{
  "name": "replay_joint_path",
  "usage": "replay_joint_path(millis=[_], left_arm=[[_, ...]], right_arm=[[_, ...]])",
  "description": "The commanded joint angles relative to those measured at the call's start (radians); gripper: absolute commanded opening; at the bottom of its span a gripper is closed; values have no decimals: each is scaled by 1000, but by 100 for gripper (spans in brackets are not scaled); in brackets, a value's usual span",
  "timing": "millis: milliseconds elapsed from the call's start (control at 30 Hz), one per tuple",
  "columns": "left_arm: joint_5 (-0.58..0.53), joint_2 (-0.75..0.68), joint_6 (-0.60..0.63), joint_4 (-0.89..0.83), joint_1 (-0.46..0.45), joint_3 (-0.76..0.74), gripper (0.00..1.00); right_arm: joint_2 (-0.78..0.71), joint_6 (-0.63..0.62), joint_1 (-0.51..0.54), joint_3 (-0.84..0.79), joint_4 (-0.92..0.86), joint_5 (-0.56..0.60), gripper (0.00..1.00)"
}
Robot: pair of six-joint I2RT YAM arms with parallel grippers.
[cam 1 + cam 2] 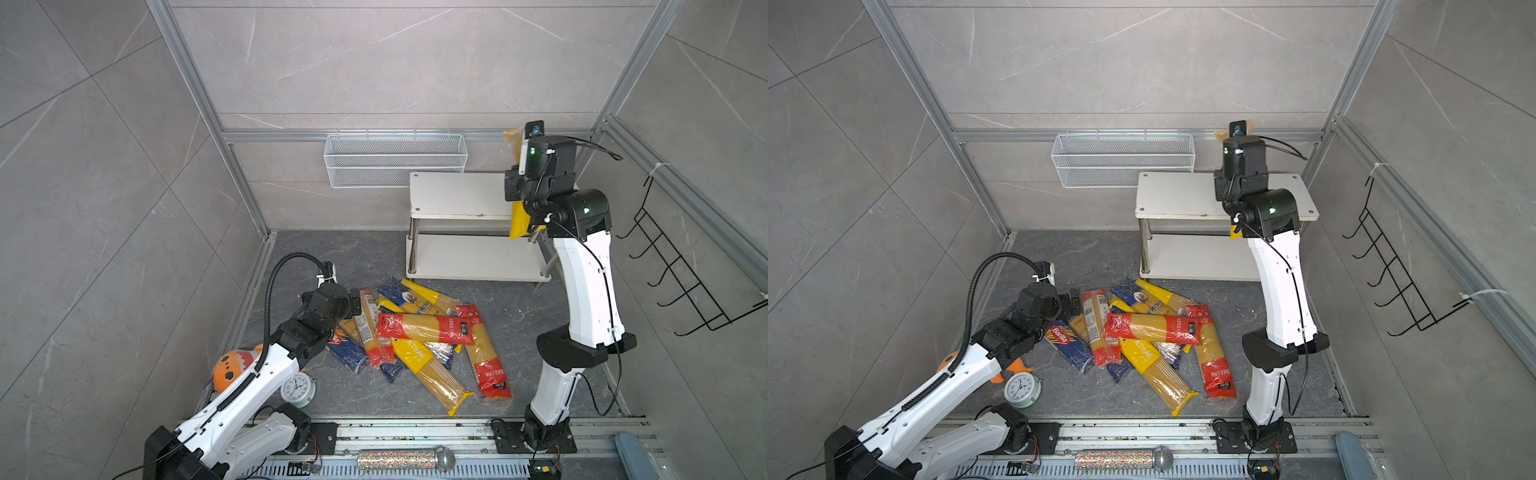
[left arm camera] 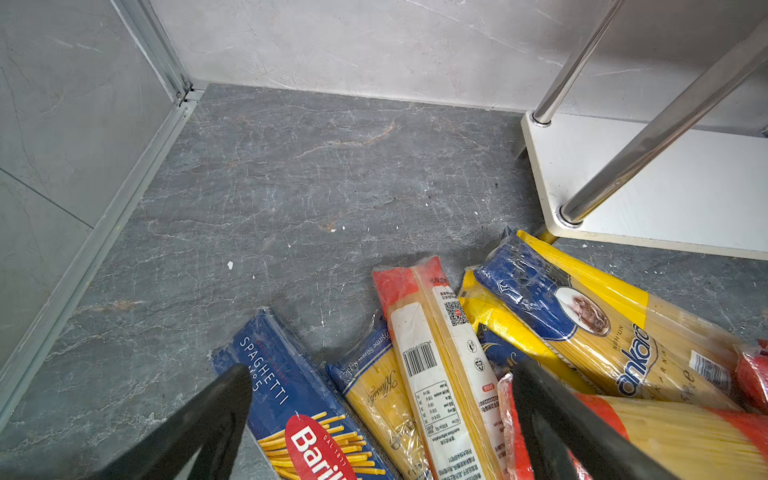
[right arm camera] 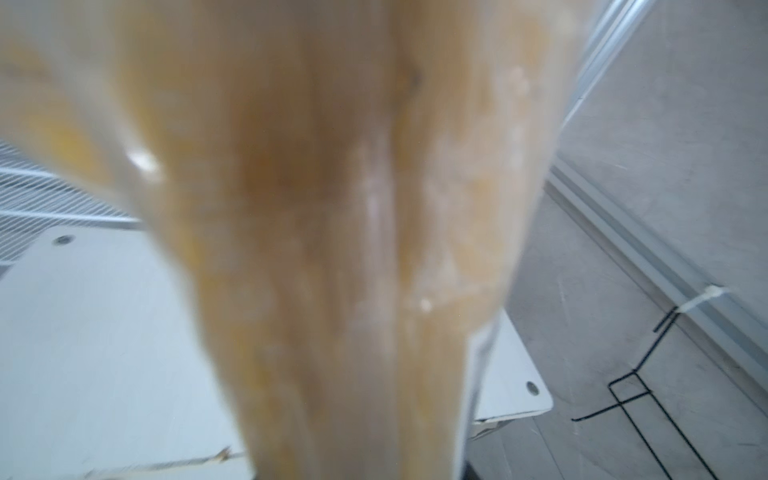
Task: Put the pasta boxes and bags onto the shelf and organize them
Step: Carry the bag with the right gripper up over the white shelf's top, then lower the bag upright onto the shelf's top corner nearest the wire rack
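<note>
Several pasta bags (image 1: 424, 328) lie heaped on the dark floor in front of the white two-tier shelf (image 1: 457, 193), along with a dark blue Barilla box (image 1: 1067, 340). My left gripper (image 2: 380, 370) is open and low over the heap's left end, its fingers (image 2: 216, 415) either side of the Barilla box (image 2: 291, 415) and a red-ended bag (image 2: 436, 353). My right gripper (image 1: 515, 189) is raised over the shelf's top board, shut on a yellow-ended pasta bag (image 1: 519, 224) that stands nearly upright. That bag (image 3: 332, 249) fills the right wrist view and hides the fingers.
A white wire mesh basket (image 1: 395, 160) hangs on the back wall beside the shelf. On the right wall is a black wire hook rack (image 1: 681, 282). An alarm clock (image 1: 297, 388) and an orange toy (image 1: 232, 365) sit by the left arm. A microphone (image 1: 407, 459) lies on the front rail.
</note>
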Motion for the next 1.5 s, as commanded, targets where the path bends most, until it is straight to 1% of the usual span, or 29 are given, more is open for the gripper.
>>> replay_joint_path(millis=[0, 67, 100, 133, 300, 400, 500, 667, 767, 833, 867, 900, 933, 1000, 1133, 1167, 1200, 1367, 1400, 1433, 1467], left_arm=[[10, 14, 37, 46, -2, 59, 100], [9, 22, 33, 47, -2, 70, 100], [37, 25, 32, 50, -2, 76, 100], [39, 28, 29, 53, -3, 79, 100], [51, 48, 20, 66, -4, 93, 100], [55, 66, 19, 64, -5, 101, 100], [49, 73, 21, 61, -6, 102, 100], [39, 82, 20, 61, -8, 118, 100], [40, 86, 15, 60, -11, 129, 100], [38, 88, 13, 58, -14, 133, 100], [34, 88, 11, 56, -16, 133, 100], [34, 86, 11, 57, -16, 133, 100], [28, 87, 9, 55, -18, 133, 100], [19, 87, 11, 51, -19, 133, 100], [18, 85, 27, 44, -21, 139, 100], [18, 85, 30, 44, -21, 142, 100], [-10, 87, 33, 46, -20, 144, 100], [-6, 108, 49, 52, -21, 164, 100], [-3, 115, 50, 52, -20, 171, 100], [0, 121, 49, 52, -20, 178, 100], [5, 124, 48, 52, -22, 183, 100]], right_arm=[[2, -37, -79, 56, 227, 26, 0], [13, -40, -109, 44, 268, 24, 0], [22, -38, -127, 39, 285, 25, 0], [33, -34, -141, 39, 299, 30, 0], [107, -17, -187, 50, 338, 55, 0], [171, -1, -218, 86, 323, 44, 0], [225, 32, -244, 130, 272, 1, 0], [251, 32, -252, 94, 259, -17, 0], [268, 31, -254, 95, 241, -31, 4], [280, 29, -255, 98, 227, -33, 10], [284, 28, -256, 100, 219, -29, 17], [287, 25, -256, 100, 213, -24, 27], [290, 20, -255, 99, 210, -19, 36], [296, 14, -257, 102, 204, -13, 48], [300, 10, -257, 106, 188, -18, 62], [300, 9, -257, 106, 182, -17, 63], [300, 8, -256, 106, 177, -16, 65], [284, 13, -256, 107, 129, -17, 69], [274, 20, -256, 108, 114, -18, 73], [259, 31, -255, 107, 96, -28, 80], [244, 42, -254, 105, 81, -44, 93]])
